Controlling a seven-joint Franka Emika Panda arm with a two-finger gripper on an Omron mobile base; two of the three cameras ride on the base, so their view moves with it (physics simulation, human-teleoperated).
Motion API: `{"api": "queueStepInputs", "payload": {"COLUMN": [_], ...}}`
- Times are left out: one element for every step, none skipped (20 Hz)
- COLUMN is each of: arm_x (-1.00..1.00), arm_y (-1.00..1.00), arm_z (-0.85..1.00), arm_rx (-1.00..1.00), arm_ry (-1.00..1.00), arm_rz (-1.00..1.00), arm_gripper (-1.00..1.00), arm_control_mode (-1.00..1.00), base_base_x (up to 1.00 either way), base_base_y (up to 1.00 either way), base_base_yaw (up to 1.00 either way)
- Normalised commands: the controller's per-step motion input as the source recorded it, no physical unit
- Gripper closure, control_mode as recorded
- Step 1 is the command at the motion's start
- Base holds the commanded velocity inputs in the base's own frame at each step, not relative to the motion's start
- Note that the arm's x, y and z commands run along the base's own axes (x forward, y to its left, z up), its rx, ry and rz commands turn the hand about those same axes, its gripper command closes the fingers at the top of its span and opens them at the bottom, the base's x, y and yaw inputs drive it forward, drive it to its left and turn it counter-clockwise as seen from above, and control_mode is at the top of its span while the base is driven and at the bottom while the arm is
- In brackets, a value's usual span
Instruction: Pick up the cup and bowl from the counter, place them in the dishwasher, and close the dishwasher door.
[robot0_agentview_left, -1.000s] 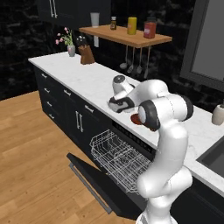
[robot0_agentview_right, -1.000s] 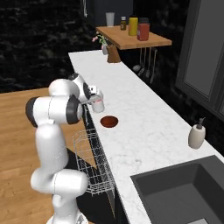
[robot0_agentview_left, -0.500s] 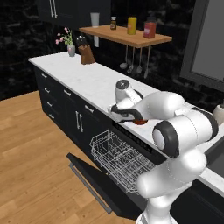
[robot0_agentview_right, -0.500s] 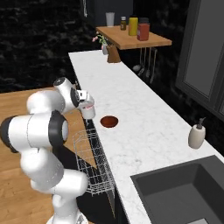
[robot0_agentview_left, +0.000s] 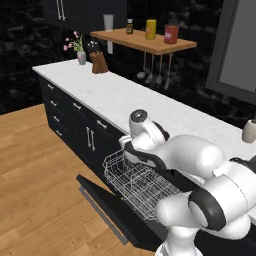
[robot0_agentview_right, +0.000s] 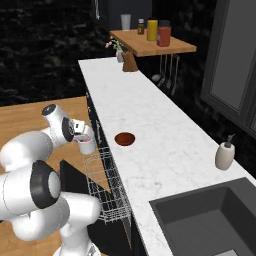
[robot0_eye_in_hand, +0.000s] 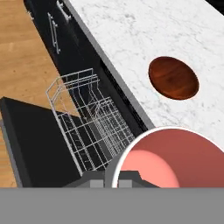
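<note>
My gripper (robot0_agentview_right: 83, 138) is shut on the cup (robot0_agentview_right: 86, 145), grey-white outside with a white rim, and holds it just off the counter's (robot0_agentview_right: 150, 115) front edge, above the white wire rack (robot0_agentview_right: 107, 187) of the dishwasher. In the hand view the cup's red inside (robot0_eye_in_hand: 170, 159) sits low right, with the rack (robot0_eye_in_hand: 87, 122) beneath and left of it. The reddish-brown bowl (robot0_agentview_right: 124, 138) (robot0_eye_in_hand: 173, 77) rests on the counter (robot0_eye_in_hand: 131, 26), a little right of the cup. The dishwasher door (robot0_agentview_left: 112, 210) (robot0_eye_in_hand: 30, 144) hangs partly open, at a slant, and the rack (robot0_agentview_left: 137, 185) is pulled out over it.
A soap bottle (robot0_agentview_right: 224, 156) stands by the dark sink (robot0_agentview_right: 210, 220) at the counter's near end. Farther along are a knife block (robot0_agentview_right: 130, 62) and a wooden shelf (robot0_agentview_right: 150, 44) with jars. Black drawers with silver handles (robot0_agentview_left: 75, 107) adjoin the dishwasher; wooden floor (robot0_agentview_left: 35, 165) lies in front.
The arm has folded lower and carried the cup from above the counter's edge outward and down, over the pulled-out rack. The bowl has stayed in place.
</note>
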Motion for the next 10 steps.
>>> {"api": "queueStepInputs", "payload": {"arm_x": [-0.23,0.0,0.0,0.0,0.0,0.0,0.3,0.22,0.39,0.34], "arm_y": [0.61,0.65,0.71,0.71,0.59,0.47,0.43,0.41,0.32,0.39], "arm_z": [-0.36,-0.28,-0.47,-0.51,-0.54,-0.5,-0.6,-0.61,-0.64,-0.66], "arm_rx": [0.0,0.0,0.0,0.0,0.0,0.02,0.03,0.04,0.06,0.06], "arm_ry": [0.0,0.0,0.0,0.0,0.0,0.0,0.1,0.12,0.14,0.11], "arm_rz": [-0.26,-0.29,-0.31,-0.33,-0.34,-0.34,-0.33,-0.33,-0.31,-0.31], "arm_gripper": [1.0,1.0,1.0,1.0,1.0,1.0,1.0,1.0,1.0,1.0], "arm_control_mode": [-1.0,-1.0,-1.0,-1.0,-1.0,-1.0,-1.0,-1.0,-1.0,-1.0], "base_base_x": [0.0,0.0,0.0,0.0,0.0,0.0,0.0,0.0,0.0,0.0], "base_base_y": [0.0,0.0,0.0,0.0,0.0,0.0,0.0,0.0,0.0,0.0], "base_base_yaw": [0.0,0.0,0.0,0.0,0.0,0.0,0.0,0.0,0.0,0.0]}}
